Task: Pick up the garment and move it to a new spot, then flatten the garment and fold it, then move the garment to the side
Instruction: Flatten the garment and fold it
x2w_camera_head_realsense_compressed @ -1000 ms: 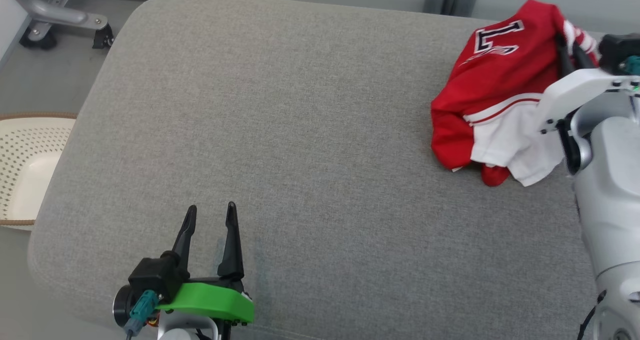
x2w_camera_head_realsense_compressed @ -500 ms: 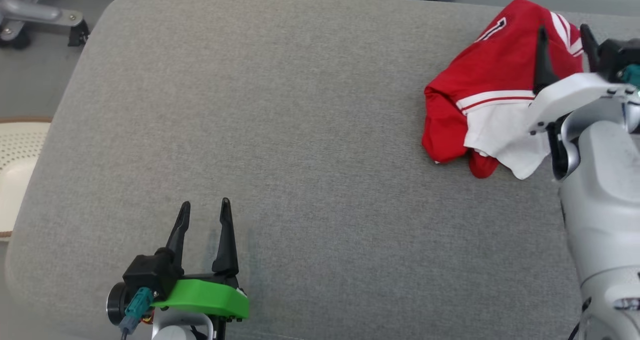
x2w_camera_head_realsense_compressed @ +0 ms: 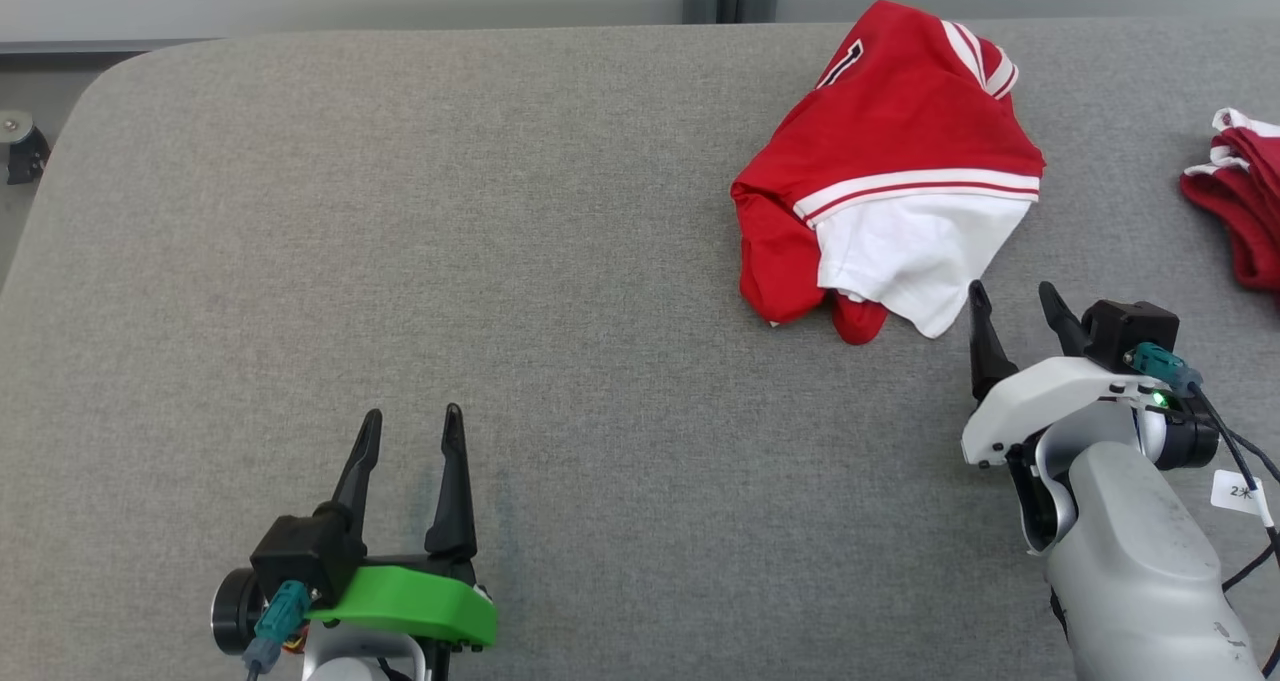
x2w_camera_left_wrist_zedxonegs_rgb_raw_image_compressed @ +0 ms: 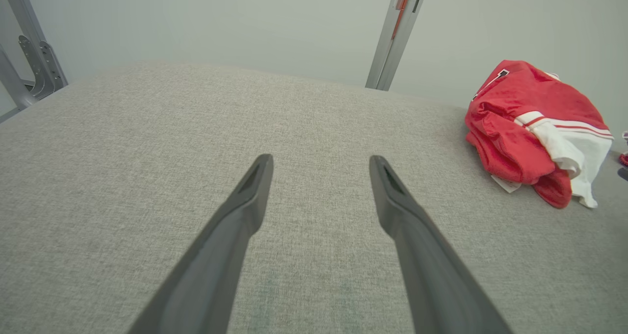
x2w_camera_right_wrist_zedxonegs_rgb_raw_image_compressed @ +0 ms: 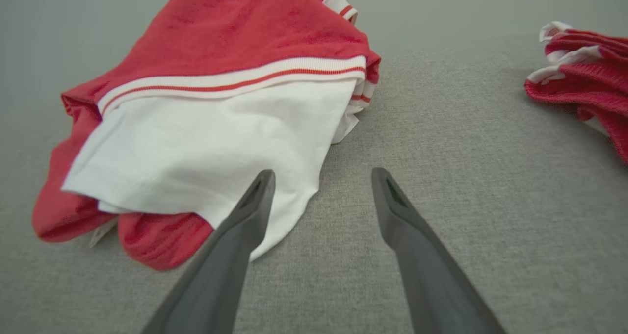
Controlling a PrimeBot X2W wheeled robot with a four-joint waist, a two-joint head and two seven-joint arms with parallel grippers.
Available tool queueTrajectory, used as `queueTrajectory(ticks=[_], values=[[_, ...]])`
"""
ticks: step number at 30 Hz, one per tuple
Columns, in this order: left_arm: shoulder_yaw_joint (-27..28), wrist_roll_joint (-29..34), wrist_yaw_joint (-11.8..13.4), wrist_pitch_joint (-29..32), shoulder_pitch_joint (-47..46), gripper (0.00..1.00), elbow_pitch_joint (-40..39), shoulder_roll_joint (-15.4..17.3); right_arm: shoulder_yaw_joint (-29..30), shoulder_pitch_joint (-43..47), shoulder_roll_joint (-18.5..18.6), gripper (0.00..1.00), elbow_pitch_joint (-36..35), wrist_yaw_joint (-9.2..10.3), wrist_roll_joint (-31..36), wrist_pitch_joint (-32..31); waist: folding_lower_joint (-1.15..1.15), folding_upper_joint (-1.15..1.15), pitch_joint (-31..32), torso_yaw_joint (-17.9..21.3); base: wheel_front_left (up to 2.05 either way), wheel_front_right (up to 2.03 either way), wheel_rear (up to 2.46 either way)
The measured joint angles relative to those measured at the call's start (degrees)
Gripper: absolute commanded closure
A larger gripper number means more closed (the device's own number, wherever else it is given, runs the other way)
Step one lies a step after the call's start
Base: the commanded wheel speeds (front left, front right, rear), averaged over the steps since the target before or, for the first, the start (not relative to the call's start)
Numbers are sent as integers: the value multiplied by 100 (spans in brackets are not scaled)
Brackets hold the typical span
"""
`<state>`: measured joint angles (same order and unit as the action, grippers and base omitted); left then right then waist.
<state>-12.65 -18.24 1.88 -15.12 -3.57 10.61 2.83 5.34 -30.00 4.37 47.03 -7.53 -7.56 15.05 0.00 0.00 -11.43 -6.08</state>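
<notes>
Toward the far edge of the grey fabric-covered worktop point(x2w_camera_head_realsense_compressed: 500, 261), right of centre, the head view shows the crumpled red-and-white jersey garment point(x2w_camera_head_realsense_compressed: 880, 151) lying bunched, probably awaiting flattening. The right gripper point(x2w_camera_head_realsense_compressed: 1010, 291) gapes wide and empty just beside its near hem. The left gripper point(x2w_camera_head_realsense_compressed: 413, 416) is equally wide, well apart near the front edge. In the left wrist view, a pale wall and a grey metal post point(x2w_camera_left_wrist_zedxonegs_rgb_raw_image_compressed: 397, 25) stand behind. In the right wrist view, another red-and-white cloth point(x2w_camera_right_wrist_zedxonegs_rgb_raw_image_compressed: 584, 74) lies at the right edge.

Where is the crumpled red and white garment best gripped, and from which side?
I would grip the garment by the pointed lower corner of its white panel, coming from the near side, where the right jaws stand open. That corner lies thin and loose on the cushion, pointing toward them; the red part is bunched.
</notes>
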Motion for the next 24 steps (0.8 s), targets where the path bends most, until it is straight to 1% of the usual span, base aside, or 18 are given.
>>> queueTrajectory(ticks=[6,13,14,15,17,18,24], values=[[23,23,-37,0,-55,0,36,0,-27,-155,-33,0,375,0,36,-172,0,0,-84,-144,0,0,0],[19,21,-30,0,-58,0,35,1,-136,-310,-100,1,795,0,64,-164,0,0,-149,-310,0,0,0],[21,20,-29,0,-58,0,35,1,-125,-350,-103,46,854,0,75,-160,0,0,-152,-319,0,0,0],[29,20,-27,0,-58,0,34,1,-115,-377,-108,56,922,0,103,-180,0,0,-151,-317,0,0,0],[56,20,-11,0,-58,0,30,1,-98,-429,-116,90,1012,0,141,-182,0,0,-145,-300,0,0,0],[67,20,-10,0,-58,0,29,1,-90,-452,-119,100,1048,0,156,-182,0,0,-141,-284,0,0,0],[83,21,14,0,-54,0,25,0,-99,-513,-154,100,993,0,170,-82,0,0,-90,-146,0,0,0]])
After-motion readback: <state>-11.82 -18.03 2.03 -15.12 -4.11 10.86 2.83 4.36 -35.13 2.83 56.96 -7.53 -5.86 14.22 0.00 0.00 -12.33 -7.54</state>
